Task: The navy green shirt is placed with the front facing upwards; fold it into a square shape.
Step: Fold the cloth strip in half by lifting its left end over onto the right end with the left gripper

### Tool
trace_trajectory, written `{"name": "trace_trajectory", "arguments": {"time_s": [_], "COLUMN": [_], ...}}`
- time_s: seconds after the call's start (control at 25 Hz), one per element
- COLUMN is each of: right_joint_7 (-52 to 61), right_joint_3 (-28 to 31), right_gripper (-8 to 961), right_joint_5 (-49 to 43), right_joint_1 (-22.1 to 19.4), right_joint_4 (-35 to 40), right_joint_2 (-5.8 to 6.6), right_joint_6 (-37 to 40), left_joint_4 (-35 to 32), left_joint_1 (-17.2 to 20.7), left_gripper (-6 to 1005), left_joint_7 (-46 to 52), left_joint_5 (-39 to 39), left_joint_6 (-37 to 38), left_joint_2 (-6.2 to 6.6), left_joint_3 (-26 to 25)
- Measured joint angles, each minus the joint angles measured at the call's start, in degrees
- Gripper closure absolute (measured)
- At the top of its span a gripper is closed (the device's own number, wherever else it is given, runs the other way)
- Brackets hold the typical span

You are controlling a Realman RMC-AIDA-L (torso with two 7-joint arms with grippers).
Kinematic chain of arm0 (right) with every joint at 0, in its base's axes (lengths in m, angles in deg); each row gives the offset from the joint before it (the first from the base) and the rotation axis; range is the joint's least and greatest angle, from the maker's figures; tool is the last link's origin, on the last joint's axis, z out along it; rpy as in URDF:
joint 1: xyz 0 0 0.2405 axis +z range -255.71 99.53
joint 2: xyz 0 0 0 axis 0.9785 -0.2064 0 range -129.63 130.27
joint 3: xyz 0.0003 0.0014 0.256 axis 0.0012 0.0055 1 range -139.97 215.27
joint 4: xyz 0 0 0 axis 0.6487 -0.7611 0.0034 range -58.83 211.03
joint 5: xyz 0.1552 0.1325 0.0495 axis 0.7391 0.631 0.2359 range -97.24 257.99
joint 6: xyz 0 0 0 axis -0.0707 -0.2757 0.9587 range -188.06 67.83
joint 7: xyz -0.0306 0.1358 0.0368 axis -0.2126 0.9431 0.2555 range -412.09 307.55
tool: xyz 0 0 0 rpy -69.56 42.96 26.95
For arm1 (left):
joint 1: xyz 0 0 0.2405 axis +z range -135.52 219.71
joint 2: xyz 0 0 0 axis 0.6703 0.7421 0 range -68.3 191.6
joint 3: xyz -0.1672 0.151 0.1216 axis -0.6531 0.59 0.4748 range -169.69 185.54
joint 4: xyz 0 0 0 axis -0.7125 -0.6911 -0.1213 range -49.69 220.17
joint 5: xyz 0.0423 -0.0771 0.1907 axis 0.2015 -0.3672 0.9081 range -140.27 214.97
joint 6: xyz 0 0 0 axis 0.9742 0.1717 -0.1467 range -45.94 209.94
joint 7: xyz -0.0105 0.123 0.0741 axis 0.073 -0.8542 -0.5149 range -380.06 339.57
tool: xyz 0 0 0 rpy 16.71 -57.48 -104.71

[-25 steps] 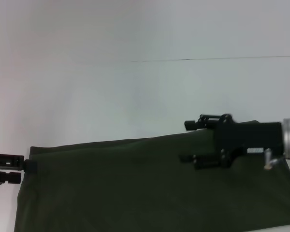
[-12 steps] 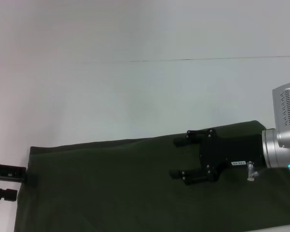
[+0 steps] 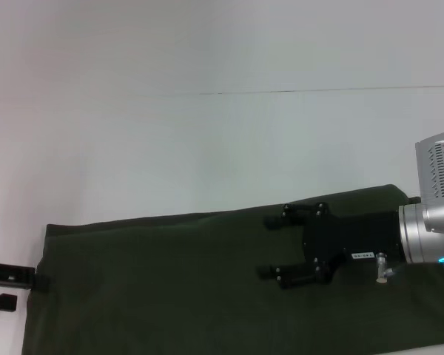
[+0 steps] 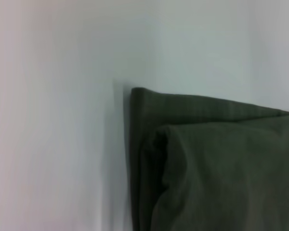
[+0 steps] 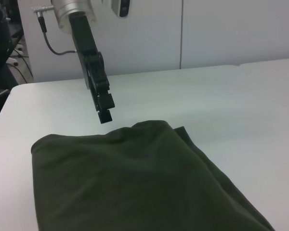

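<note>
The navy green shirt [image 3: 170,288] lies folded into a long dark olive band across the near part of the white table [image 3: 207,148], plain side up, no print showing. My right gripper [image 3: 268,246] hovers open over the band's right half, pointing left, with nothing between its fingers. At the far left my left gripper [image 3: 24,291] stands open just off the shirt's left edge, holding nothing. The right wrist view shows the left gripper [image 5: 105,113] hanging a little above the far corner of the shirt [image 5: 125,183]. In the left wrist view, the shirt's layered corner [image 4: 221,168] rests on the table.
A thin seam [image 3: 318,90] runs across the table surface at the back. In the right wrist view, a pale wall [image 5: 207,29] stands behind the table, with cables and dark equipment [image 5: 5,43] off the table's side.
My right gripper has moved left and slightly lower over the shirt. My left gripper has drawn back toward the near edge, away from the shirt's left corner.
</note>
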Motion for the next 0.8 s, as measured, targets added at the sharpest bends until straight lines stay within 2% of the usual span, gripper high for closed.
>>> {"name": "trace_trajectory", "arguments": {"time_s": [0.8], "right_joint_7": [0.43], "right_joint_3": [-0.08], "right_gripper": [101], "right_joint_5": [0.02], "right_joint_1": [0.2], "right_joint_4": [-0.71], "right_joint_2": [-0.05], "right_joint_6": [-1.69], "left_joint_4": [1.05], "left_joint_1": [1.07], "left_gripper": [120], "left_joint_7": [-1.68], "left_joint_5": [-0.06], "left_joint_6": [-3.28], "left_joint_2": [-0.98], "left_joint_3": [1.31]}}
